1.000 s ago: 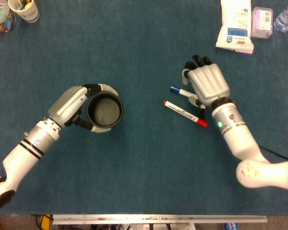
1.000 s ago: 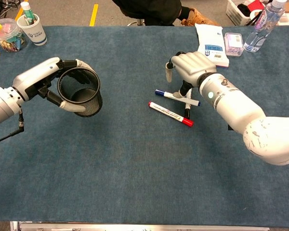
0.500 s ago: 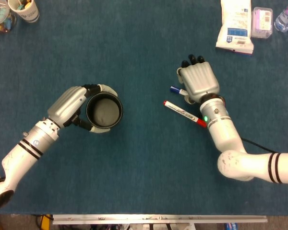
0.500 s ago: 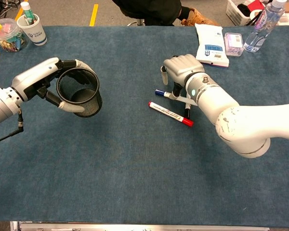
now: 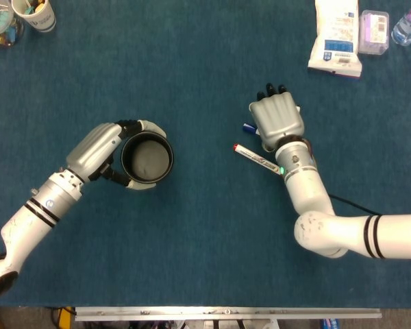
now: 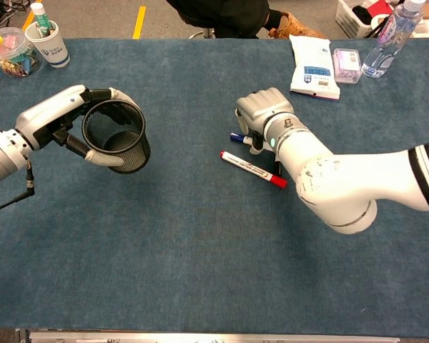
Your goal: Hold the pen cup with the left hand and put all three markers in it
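Note:
My left hand (image 5: pixel 94 147) (image 6: pixel 61 114) grips the black mesh pen cup (image 5: pixel 147 160) (image 6: pixel 119 137) from its left side; the cup is tilted and looks empty. My right hand (image 5: pixel 277 120) (image 6: pixel 261 111) lies palm down over the blue marker (image 5: pixel 247 127) (image 6: pixel 236 137), of which only the left tip shows. Its fingers curl down around that marker, but I cannot make out a grip. The red marker (image 5: pixel 257 159) (image 6: pixel 252 168) lies on the table just in front of the hand. The third marker is partly hidden under the right wrist.
At the far left corner stand a paper cup (image 5: pixel 38 14) (image 6: pixel 46 43) and a clear tub of small items (image 5: pixel 0 27) (image 6: pixel 11 53). At the far right lie a white packet (image 5: pixel 335 38) (image 6: pixel 314 68), a pink box (image 5: pixel 373 31) (image 6: pixel 347 64) and a water bottle (image 5: pixel 407 24) (image 6: pixel 386 43).
My right hand has slid left and turned over the blue marker while its forearm swung inward, now partly covering the black marker. The left hand and cup have barely moved.

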Tool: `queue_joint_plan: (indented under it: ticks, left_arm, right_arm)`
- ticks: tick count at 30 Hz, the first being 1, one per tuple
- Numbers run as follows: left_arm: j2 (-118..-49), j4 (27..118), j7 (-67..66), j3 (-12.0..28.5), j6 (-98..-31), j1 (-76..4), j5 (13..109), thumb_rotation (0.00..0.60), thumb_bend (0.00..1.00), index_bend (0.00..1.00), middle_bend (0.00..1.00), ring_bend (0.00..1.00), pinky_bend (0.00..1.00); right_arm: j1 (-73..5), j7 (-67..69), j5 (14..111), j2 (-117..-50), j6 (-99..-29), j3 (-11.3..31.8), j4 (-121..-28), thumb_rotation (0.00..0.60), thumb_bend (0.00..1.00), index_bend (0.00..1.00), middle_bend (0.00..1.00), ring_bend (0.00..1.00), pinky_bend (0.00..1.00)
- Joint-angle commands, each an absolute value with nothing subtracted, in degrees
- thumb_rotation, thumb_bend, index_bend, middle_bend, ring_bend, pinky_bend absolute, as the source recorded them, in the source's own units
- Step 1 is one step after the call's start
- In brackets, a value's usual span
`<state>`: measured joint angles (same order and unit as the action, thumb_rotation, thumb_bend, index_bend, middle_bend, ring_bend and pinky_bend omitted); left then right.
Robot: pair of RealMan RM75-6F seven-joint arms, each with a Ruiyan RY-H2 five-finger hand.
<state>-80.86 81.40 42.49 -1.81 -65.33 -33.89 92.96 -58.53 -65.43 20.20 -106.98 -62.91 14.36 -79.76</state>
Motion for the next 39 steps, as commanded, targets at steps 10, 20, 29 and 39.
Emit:
queue_joint_plan:
  ticks: [10, 20, 29, 39]
  left_arm:
    - [-80.8, 80.7, 43.4, -2.0, -65.8, -33.7, 93.0, 0.6, 0.02, 0.33, 0.41, 0.34, 0.29]
    - [-80.8, 80.2, 43.9, -2.1, -66.0, -33.5, 92.9, 0.6, 0.02, 0.32, 0.41, 0.34, 0.29]
    - [-80.8, 80.0, 44.0, -2.1, -66.0, -33.3, 92.7, 0.6, 0.02, 0.32, 0.41, 0.34, 0.29]
    - [-81.0, 79.8, 44.0, -2.1, -65.9, -33.4, 92.7, 0.6, 0.02, 0.32, 0.41, 0.34, 0.29]
  right_arm:
    - [-60.4, -66.0, 19.0, -108.8, -62.4, 14.3, -77.4, 0.6, 0.25, 0.51, 0.27, 0.11, 0.18]
    - [-61.4, -66.0, 19.2, -109.7, -61.5, 14.3, -74.6, 0.6, 0.26, 0.51, 0.27, 0.11, 0.18]
    - [-62.3, -66.1, 20.1, -111.0, -61.5, 14.1, -73.0, 0.6, 0.29, 0.54, 0.28, 0.11, 0.19]
    - [-62.2, -66.0, 20.7, -110.8, -61.6, 14.1, -73.0, 0.6, 0.34, 0.58, 0.31, 0.11, 0.19]
